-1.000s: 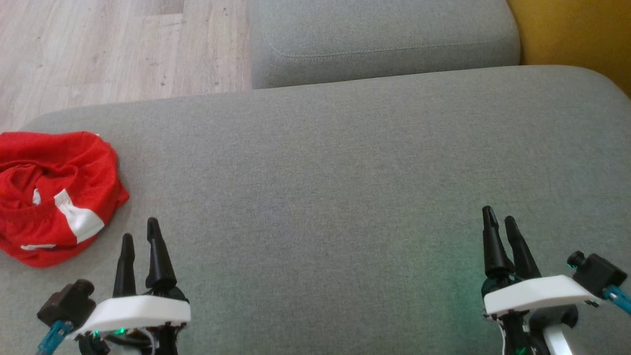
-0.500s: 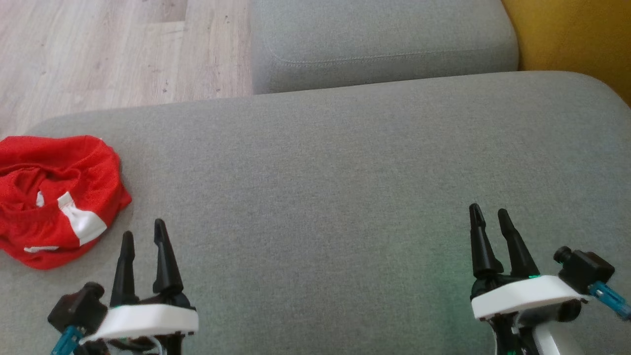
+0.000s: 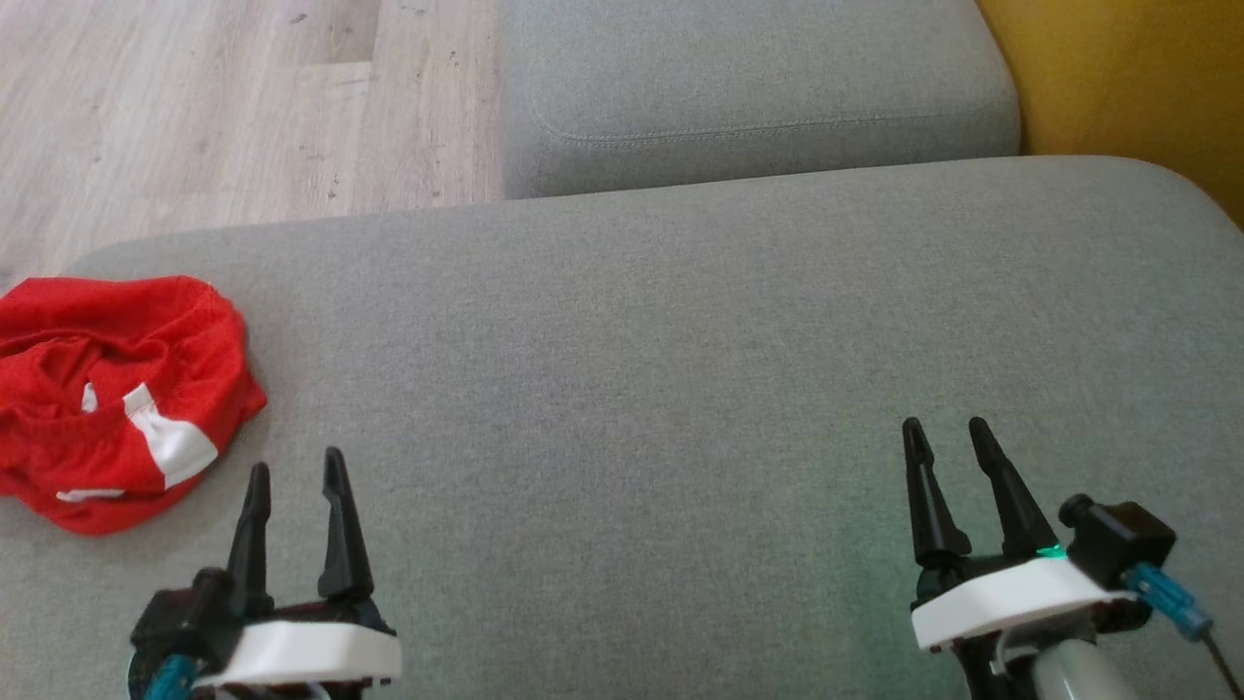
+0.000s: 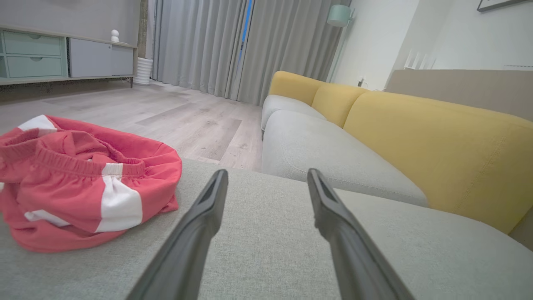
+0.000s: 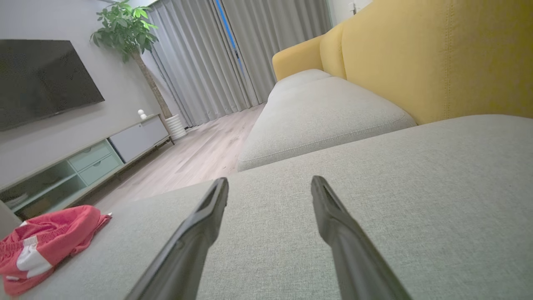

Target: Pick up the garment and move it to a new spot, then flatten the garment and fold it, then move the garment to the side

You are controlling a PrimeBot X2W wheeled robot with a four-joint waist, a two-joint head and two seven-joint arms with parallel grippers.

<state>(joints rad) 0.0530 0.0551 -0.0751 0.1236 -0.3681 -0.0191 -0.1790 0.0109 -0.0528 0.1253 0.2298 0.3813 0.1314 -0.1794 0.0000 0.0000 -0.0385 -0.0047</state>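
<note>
Head view shows the left gripper point(image 3: 296, 462) low at the near left and the right gripper point(image 3: 943, 425) low at the near right, well apart, both over the grey sofa seat point(image 3: 632, 369). Each one points its two dark fingers away from the robot. The jaws of both stand wide open, and nothing is between the fingers of either one.

A small bunched red piece point(image 3: 117, 389) with white patches lies at the far left of the seat, near its edge and close to the wood floor point(image 3: 194, 97). The left wrist view shows a stretchy gathered band along its top, so I think it is not the big jersey. It sits just ahead and to the left of the left gripper, not touching it.

The garment still lies on the seat, so I think the first step, picking it up, is not done yet.

I think the arms wait low and wide apart so both can reach out fast, and the wide grey seat between them looks like a good place to lay cloth flat.

I can read no words, name or number anywhere. A tiny white bit on the red piece may be a tag, but it is too small to tell
</note>
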